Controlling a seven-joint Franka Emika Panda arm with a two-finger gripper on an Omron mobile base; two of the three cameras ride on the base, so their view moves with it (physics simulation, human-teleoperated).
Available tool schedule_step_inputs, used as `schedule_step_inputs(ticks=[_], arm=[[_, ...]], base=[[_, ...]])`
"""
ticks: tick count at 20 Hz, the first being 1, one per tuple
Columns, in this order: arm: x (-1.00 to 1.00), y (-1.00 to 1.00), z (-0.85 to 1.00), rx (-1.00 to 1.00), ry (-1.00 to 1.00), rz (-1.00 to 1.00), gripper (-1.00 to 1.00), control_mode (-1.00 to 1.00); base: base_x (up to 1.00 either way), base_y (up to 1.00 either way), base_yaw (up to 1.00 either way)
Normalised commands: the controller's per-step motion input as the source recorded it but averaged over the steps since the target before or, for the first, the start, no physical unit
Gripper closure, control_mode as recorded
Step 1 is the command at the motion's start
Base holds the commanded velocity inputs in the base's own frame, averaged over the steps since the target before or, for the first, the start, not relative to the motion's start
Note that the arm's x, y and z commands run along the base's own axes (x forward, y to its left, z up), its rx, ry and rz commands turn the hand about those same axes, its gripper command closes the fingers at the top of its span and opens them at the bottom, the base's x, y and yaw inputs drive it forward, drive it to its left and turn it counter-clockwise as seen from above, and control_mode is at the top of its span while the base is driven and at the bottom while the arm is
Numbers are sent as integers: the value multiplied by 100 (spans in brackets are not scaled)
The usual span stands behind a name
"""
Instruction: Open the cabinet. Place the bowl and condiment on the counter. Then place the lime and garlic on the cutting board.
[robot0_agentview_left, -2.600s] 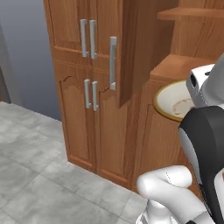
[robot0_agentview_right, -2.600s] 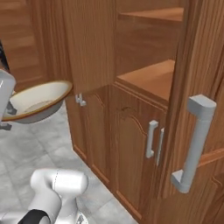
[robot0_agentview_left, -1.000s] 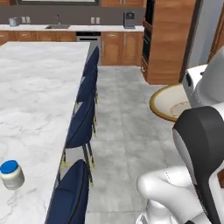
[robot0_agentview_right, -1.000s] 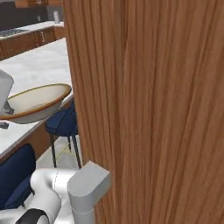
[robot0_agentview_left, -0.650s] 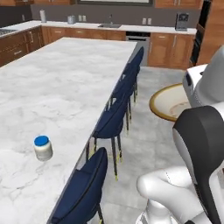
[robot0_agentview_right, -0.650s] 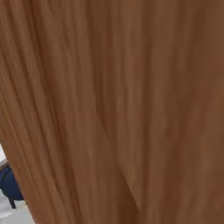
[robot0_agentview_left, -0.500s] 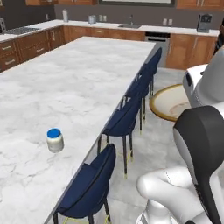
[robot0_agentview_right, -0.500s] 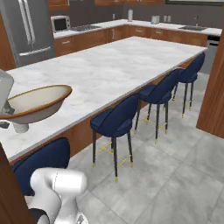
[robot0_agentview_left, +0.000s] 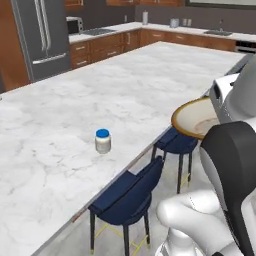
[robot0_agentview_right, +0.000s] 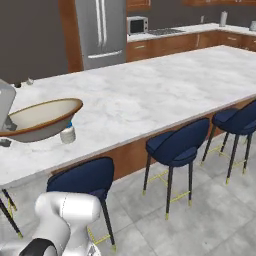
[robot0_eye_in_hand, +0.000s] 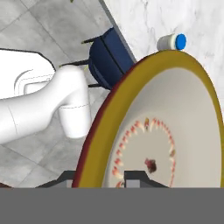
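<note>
My gripper (robot0_eye_in_hand: 101, 178) is shut on the rim of the cream-beige bowl (robot0_eye_in_hand: 166, 122), one finger on each side of the wall. The bowl (robot0_agentview_left: 197, 117) hangs level beside the white marble counter (robot0_agentview_left: 100, 95), just off its long edge and above the stools. From the right base view the bowl (robot0_agentview_right: 40, 120) sits at the left in front of the counter (robot0_agentview_right: 150, 95). The condiment (robot0_agentview_left: 103, 141), a pale jar with a blue lid, stands upright on the marble near that edge; the same condiment (robot0_agentview_right: 67, 134) (robot0_eye_in_hand: 171, 42) shows just past the bowl's rim. The cabinet, lime, garlic and cutting board are out of view.
Dark blue stools (robot0_agentview_left: 127, 192) (robot0_agentview_right: 177, 142) line the counter's near side over a grey tiled floor. A steel fridge (robot0_agentview_left: 42, 35) (robot0_agentview_right: 100, 30) and a back worktop with a microwave (robot0_agentview_right: 137, 24) stand beyond the island.
The whole picture has swung from the wooden cupboard round to the marble island, so the camera moved. The bowl stays in my grip the whole time.
</note>
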Motion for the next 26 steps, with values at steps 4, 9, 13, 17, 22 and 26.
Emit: schedule_step_inputs(ticks=[4,9,13,17,22,26], arm=[[0,0,0,0,0,0,100,100],[0,0,0,0,0,0,100,100],[0,0,0,0,0,0,100,100],[0,0,0,0,0,0,100,100],[0,0,0,0,0,0,100,100],[0,0,0,0,0,0,100,100]], base=[[-43,0,51],[-38,0,49],[-14,27,36],[0,40,31],[-2,47,29],[0,41,21]])
